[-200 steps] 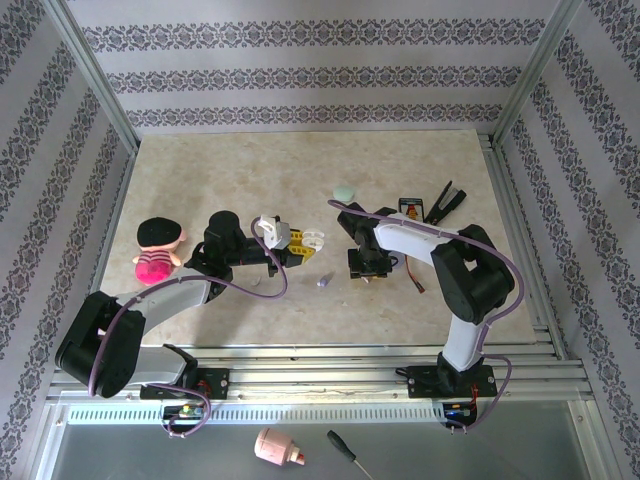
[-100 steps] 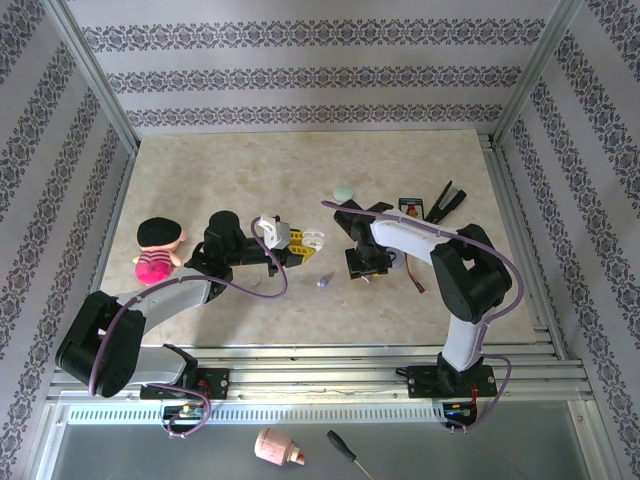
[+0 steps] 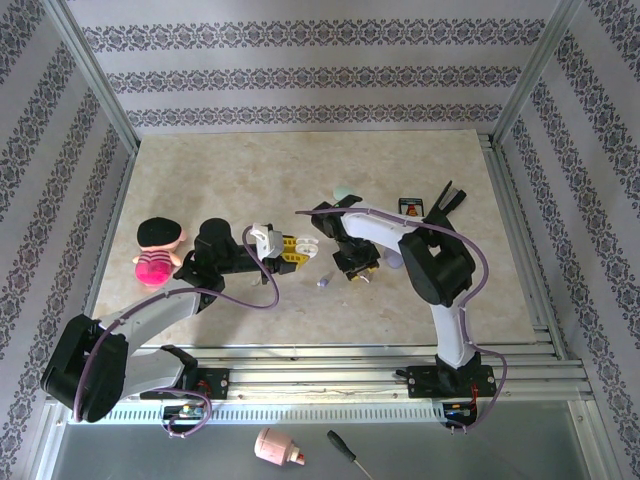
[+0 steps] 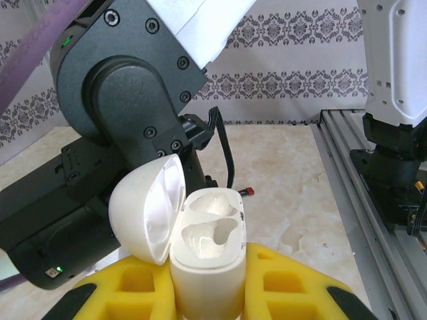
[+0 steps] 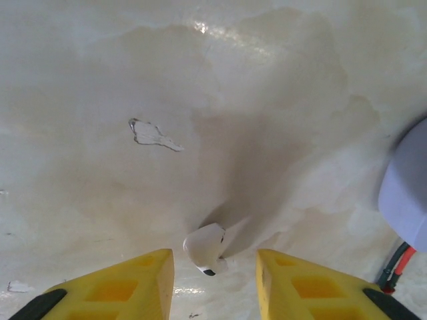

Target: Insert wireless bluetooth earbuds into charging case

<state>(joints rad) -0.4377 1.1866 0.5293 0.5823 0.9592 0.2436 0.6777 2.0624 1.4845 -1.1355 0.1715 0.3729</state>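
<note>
My left gripper (image 4: 208, 299) clamps the open charging case (image 4: 207, 263); my right gripper (image 5: 215, 270) stands parted astride a white earbud (image 5: 205, 245).

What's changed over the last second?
The right arm swung left and the right claw edged left; it straddles a white earbud on the table, ungripped. The left claw drew back slightly, still clamping the open case. Lilac bud and doll stayed put.
</note>
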